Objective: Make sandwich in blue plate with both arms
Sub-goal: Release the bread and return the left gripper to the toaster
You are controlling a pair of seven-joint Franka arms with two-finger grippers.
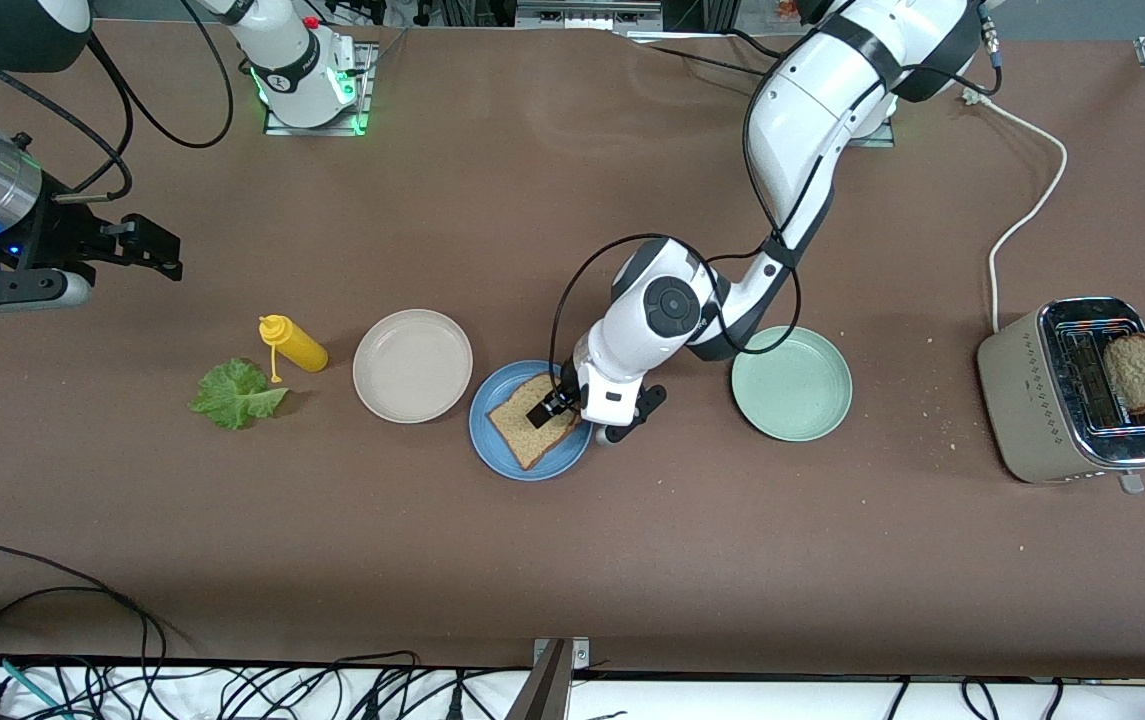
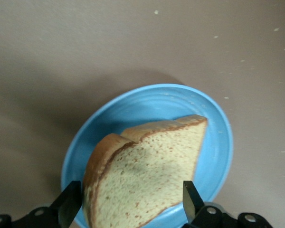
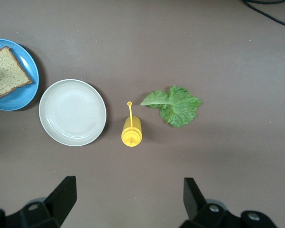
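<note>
One slice of brown toast [image 1: 532, 432] lies on the blue plate [image 1: 492, 455]. My left gripper [image 1: 572, 418] is low over the plate's edge toward the left arm's end, open, one finger on each side of the slice. In the left wrist view the toast [image 2: 147, 175] fills the space between the fingers [image 2: 69, 205] on the plate [image 2: 213, 142]. A second slice [image 1: 1137, 372] stands in the toaster [image 1: 1072, 400]. The lettuce leaf [image 1: 232, 393] lies on the table. My right gripper [image 1: 147, 245] waits open and empty, high over the right arm's end; its wrist view shows the lettuce [image 3: 178, 105].
A yellow squeeze bottle [image 1: 294, 343] lies beside the lettuce. A cream plate [image 1: 412, 365] sits between the bottle and the blue plate. A mint-green plate [image 1: 791, 383] sits between the blue plate and the toaster. The toaster's white cord [image 1: 1022, 215] runs toward the arm bases.
</note>
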